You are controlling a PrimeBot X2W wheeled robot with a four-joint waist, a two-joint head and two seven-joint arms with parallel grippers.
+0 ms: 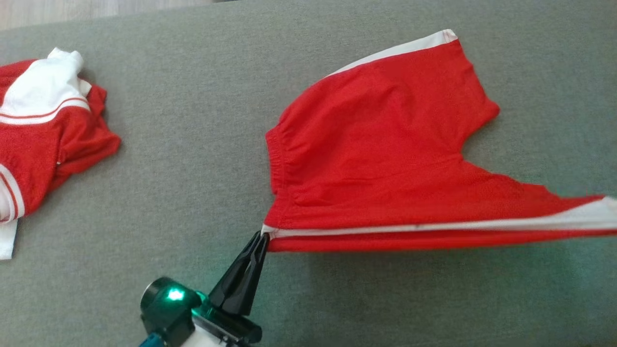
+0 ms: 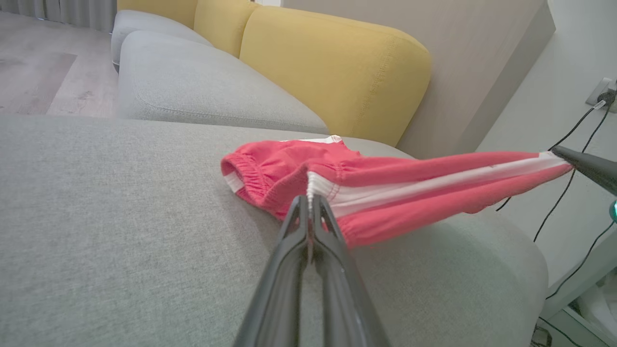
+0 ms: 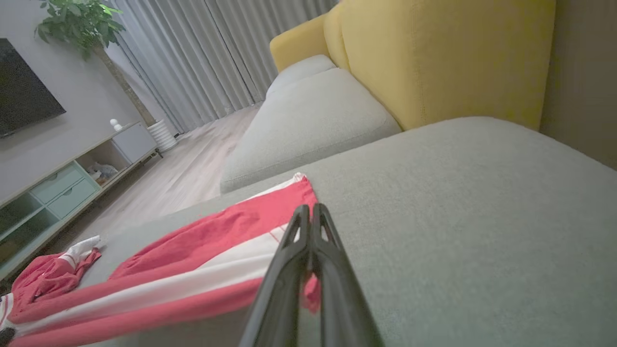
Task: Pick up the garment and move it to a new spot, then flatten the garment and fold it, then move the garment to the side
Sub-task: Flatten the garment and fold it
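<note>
The garment (image 1: 381, 159) is a pair of red shorts with white side stripes, partly spread on the grey sofa cushion (image 1: 193, 144). Its near edge is lifted and stretched taut between my two grippers. My left gripper (image 1: 262, 235) is shut on the waistband corner at the white stripe, seen close in the left wrist view (image 2: 308, 200) with the garment (image 2: 385, 188) running off to the right. There my right gripper (image 2: 561, 155) pinches the far end of the stripe. In the right wrist view my right gripper (image 3: 308, 214) is shut on the leg hem of the garment (image 3: 193, 270).
A second red and white garment (image 1: 43, 130) lies crumpled at the cushion's left end, also in the right wrist view (image 3: 48, 274). Yellow backrests (image 2: 337, 67) rise behind the seat. Black cables (image 2: 578, 144) hang down the wall beyond the cushion's edge.
</note>
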